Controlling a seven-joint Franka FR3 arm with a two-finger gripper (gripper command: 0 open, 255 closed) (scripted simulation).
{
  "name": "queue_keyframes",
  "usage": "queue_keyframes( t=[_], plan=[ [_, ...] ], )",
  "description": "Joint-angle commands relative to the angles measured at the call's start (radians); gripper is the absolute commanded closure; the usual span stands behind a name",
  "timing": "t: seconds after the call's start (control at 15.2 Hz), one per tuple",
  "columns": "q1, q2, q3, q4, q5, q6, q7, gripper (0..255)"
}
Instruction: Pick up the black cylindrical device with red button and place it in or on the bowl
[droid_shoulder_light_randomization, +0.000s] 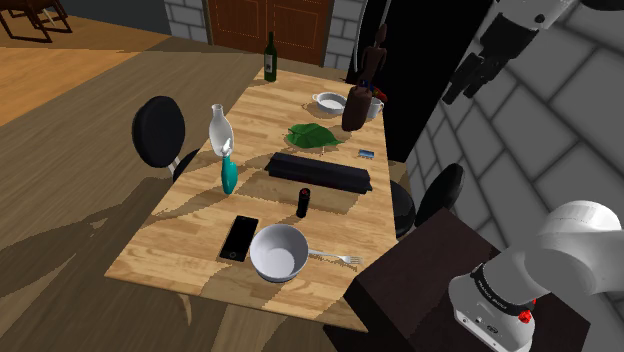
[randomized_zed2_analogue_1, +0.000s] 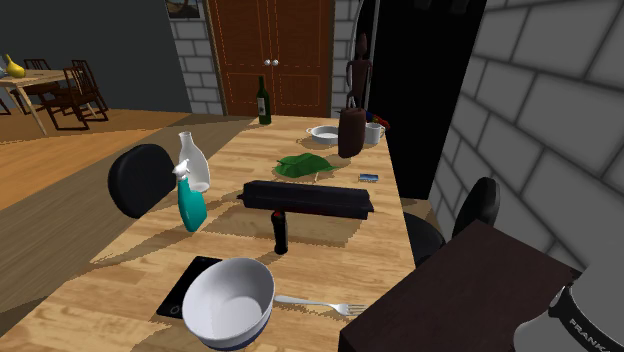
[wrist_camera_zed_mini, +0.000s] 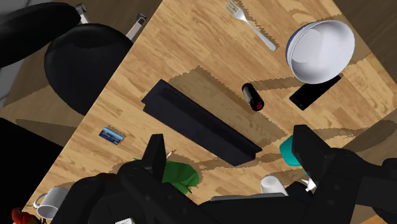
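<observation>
I took the long black block (droid_shoulder_light_randomization: 320, 173) in the middle of the wooden table (droid_shoulder_light_randomization: 175, 248) as the reference and went from the shoulder view's left.

A spray bottle (droid_shoulder_light_randomization: 225, 158), white above and teal below, stood off the left end of the block. A dark phone (droid_shoulder_light_randomization: 239, 237) lay flat on the near side of the block, well apart from it. Just beside the phone was the bowl (droid_shoulder_light_randomization: 279, 252), white inside, open and with nothing in it.

The black cylinder (droid_shoulder_light_randomization: 302, 202) stood upright between the block and the bowl, near the block's long near side but not touching it. In the wrist view the black cylinder (wrist_camera_zed_mini: 252, 97) showed a red top, which I took for the button. A fork (droid_shoulder_light_randomization: 335, 258) lay to the right of the bowl.

The gripper (wrist_camera_zed_mini: 226, 137) hung high above the block. Its two fingers were spread wide and there was nothing between them.

In my judgement the cylinder was small, stiff and probably light, so weight would be no problem. Its side looked smooth and round, so it could slip or turn in a weak hold. Because it was narrow and standing, it could also fall over if one finger reached it first.

I would come straight down and close across the middle of its body, below the red top, so that the button is not pressed.
</observation>
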Motion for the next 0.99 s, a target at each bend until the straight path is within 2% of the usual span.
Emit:
queue_keyframes(
  t=[0.0, 0.46, 0.92],
  plan=[
    [0.000, 0.000, 0.000, 0.000, 0.000, 0.000, 0.000, 0],
    [0.017, 0.139, 0.034, -0.096, 0.032, 0.210, 0.031, 0],
    [0.034, 0.335, 0.068, -0.131, 0.060, 0.416, 0.057, 0]
  ],
)
